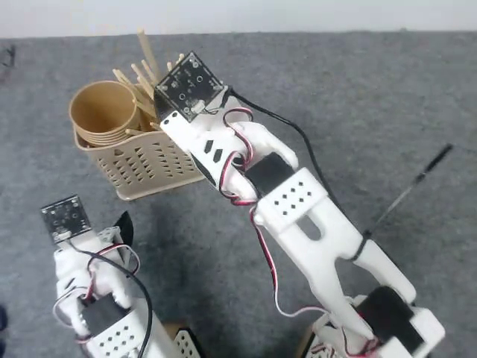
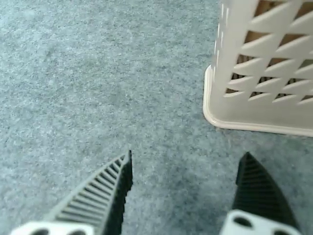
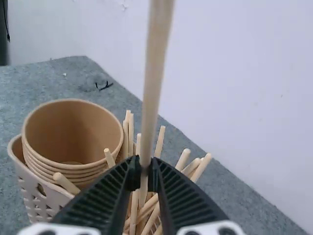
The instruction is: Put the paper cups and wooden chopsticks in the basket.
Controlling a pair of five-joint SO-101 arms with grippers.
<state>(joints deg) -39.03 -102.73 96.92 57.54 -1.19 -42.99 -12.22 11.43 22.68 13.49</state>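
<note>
One chopstick (image 3: 156, 73) is pinched in the right hand (image 3: 143, 169), over the basket (image 1: 145, 168). Stacked cups (image 1: 103, 112) and more sticks (image 3: 160, 141) sit inside. The left hand (image 2: 187, 161) hangs open above the surface (image 2: 73, 73) nearby.

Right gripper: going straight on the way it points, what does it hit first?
Probably the standing chopsticks in the basket, just beyond the right gripper and its held chopstick; depth is unclear.

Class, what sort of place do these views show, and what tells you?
Probably a robotics lab bench: two white arms with bare wiring on a grey felt mat by a plain wall, the right gripper shut on a chopstick over a basket of paper cups.
</note>
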